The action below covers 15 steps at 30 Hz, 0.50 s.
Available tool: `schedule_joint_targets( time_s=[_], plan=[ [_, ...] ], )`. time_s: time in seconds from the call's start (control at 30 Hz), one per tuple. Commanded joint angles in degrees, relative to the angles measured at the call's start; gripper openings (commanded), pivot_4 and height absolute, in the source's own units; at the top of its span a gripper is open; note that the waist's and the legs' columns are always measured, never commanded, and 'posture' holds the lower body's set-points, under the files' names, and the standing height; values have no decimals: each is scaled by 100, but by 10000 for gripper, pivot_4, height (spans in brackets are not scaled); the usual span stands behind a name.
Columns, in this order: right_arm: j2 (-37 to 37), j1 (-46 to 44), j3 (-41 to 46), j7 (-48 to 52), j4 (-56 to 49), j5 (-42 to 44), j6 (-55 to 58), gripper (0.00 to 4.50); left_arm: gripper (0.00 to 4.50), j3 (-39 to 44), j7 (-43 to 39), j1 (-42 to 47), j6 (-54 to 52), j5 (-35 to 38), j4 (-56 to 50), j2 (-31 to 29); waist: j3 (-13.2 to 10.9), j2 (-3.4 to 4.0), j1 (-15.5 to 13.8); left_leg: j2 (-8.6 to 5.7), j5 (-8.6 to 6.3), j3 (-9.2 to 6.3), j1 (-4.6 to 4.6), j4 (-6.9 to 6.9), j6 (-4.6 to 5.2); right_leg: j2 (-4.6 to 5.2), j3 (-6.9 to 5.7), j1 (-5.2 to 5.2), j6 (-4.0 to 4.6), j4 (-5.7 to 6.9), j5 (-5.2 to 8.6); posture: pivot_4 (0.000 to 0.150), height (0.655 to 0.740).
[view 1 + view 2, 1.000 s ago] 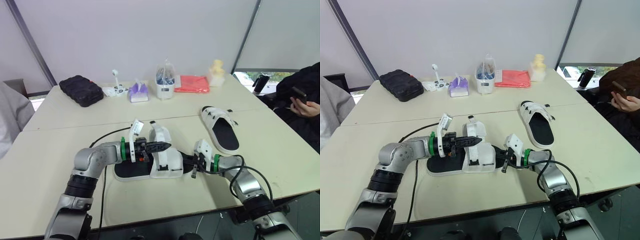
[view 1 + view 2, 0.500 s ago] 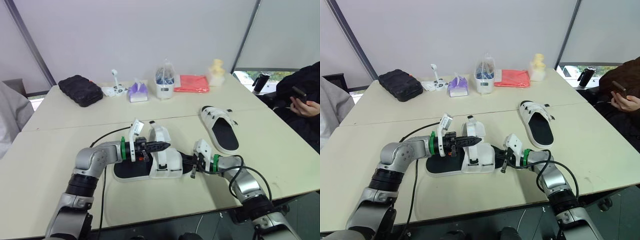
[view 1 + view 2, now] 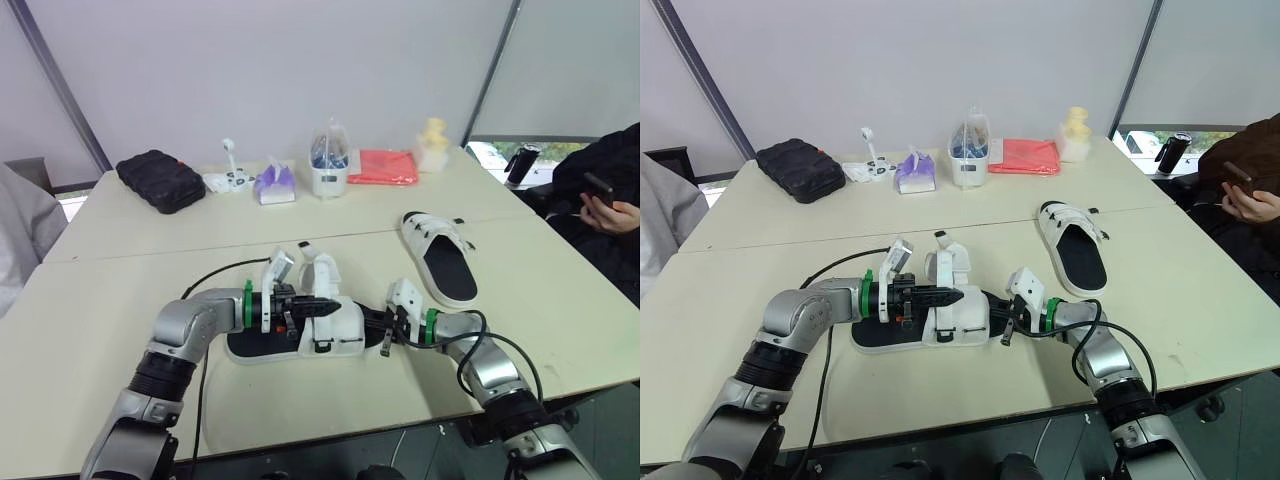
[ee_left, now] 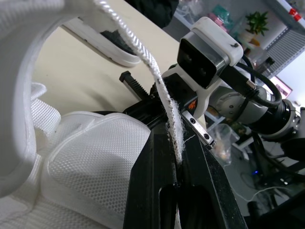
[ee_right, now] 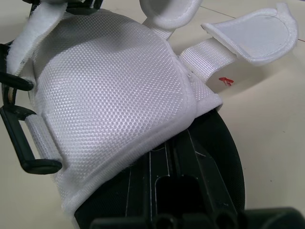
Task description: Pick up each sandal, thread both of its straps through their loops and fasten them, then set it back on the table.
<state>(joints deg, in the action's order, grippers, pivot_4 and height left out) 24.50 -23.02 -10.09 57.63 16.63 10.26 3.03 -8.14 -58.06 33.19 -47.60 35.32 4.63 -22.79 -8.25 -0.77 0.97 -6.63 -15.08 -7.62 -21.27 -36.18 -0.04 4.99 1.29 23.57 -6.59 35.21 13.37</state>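
Lower now, the left gripper (image 3: 322,308) holds the strap (image 4: 160,93) up over the sandal (image 3: 345,322), clamped on it edge-on. That sandal lies crosswise on the table (image 3: 100,270), between both arms. Its loops (image 5: 38,165) sit on the near side, beneath the strap (whether the right gripper (image 3: 378,327) at its end grips, I can't tell).

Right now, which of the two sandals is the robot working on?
The near sandal, between the left gripper and right gripper; the left one pinches its strap. The other sandal lies alone farther right, untouched.
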Motion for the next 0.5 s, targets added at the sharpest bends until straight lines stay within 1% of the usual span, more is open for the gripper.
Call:
schedule_joint_targets(
  time_s=[0.03,0.17,0.27,0.37,0.4,0.43,0.5],
  plan=[
    [-75,123,-155,-79,219,-181,136,0,488,-103,-231,-77,321,-178,-348,-189,0,0,9,1,0,0,0,1,0,0,0,1,0,0,0,1500,7400],
    [-86,122,-145,-79,243,-186,128,0,488,-47,-168,-203,295,-121,-493,-210,0,0,10,6,0,2,0,4,0,-3,1,2,6,0,0,1500,7400],
    [-89,116,-144,-76,266,-191,115,0,9253,82,-46,-310,225,-20,-571,-195,0,0,10,7,0,2,1,4,0,-4,1,3,6,0,-1,1500,7400],
    [-101,91,-149,-75,306,-200,106,0,24015,362,228,-478,210,19,-850,-266,0,0,6,8,0,2,0,3,0,-5,1,3,7,0,-1,1500,7400],
    [-101,85,-149,-72,317,-201,102,0,28051,494,302,-552,132,98,-1039,-327,0,0,10,8,0,2,0,3,0,-5,1,3,7,0,-1,1500,7400],
    [-97,86,-150,-66,320,-202,98,0,33342,632,344,-637,13,231,-1261,-407,0,0,14,9,0,3,0,3,0,-5,1,3,8,-1,-2,1500,7400],
    [-87,92,-147,-54,325,-201,88,0,33342,816,417,-767,-167,445,-1598,-519,-1,1,11,11,0,3,0,5,0,-7,1,4,9,0,-1,1500,7400]
  ],
)
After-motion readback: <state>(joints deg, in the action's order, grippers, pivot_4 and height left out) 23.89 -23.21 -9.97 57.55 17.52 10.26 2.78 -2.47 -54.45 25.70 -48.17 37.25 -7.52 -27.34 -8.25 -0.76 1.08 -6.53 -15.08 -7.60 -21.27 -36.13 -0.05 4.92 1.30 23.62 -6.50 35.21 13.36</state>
